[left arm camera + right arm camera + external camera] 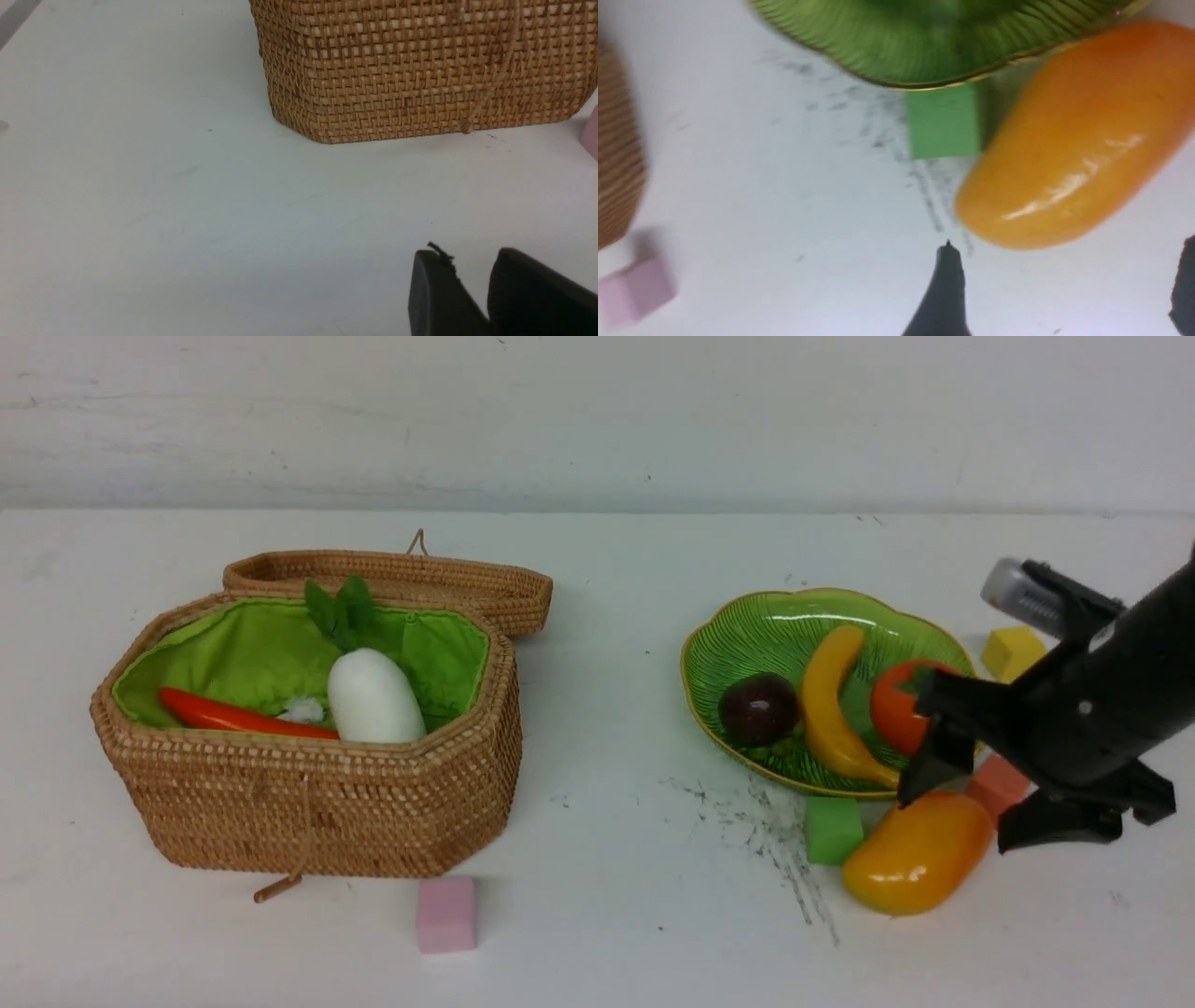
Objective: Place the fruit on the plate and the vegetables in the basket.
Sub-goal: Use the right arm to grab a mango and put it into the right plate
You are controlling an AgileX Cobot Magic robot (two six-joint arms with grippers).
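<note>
**Sorting station: basket loaded, mango on the table under the right gripper**

On the left stands the woven basket (308,803), lid (401,581) swung back behind it and green lining exposed. Inside lie the red pepper (238,717), along the near wall, and the white radish (375,698), its leafy top pointing to the far side. An eggplant cannot be made out in any view.

The left gripper (472,289) appears only in its wrist view, low over bare table near the basket's outer wall. Its two fingers stand close together with a narrow gap between the tips and nothing between them; whether they count as fully closed cannot be told.

A pink cube (446,915) sits on the table just in front of the basket's right end.

Right of centre is the green plate (747,630). It holds the mangosteen (758,707), the banana (826,709) and the persimmon (896,709), side by side.

A green cube (831,829) touches the plate's near rim. Beside it, on the table and off the plate, lies the mango (920,851). A salmon cube (997,784) sits just behind the mango; a yellow cube (1013,651) lies past the plate's right edge.

The right gripper (952,821) hangs just above the mango's right end, jaws spread wide, holding nothing.
</note>
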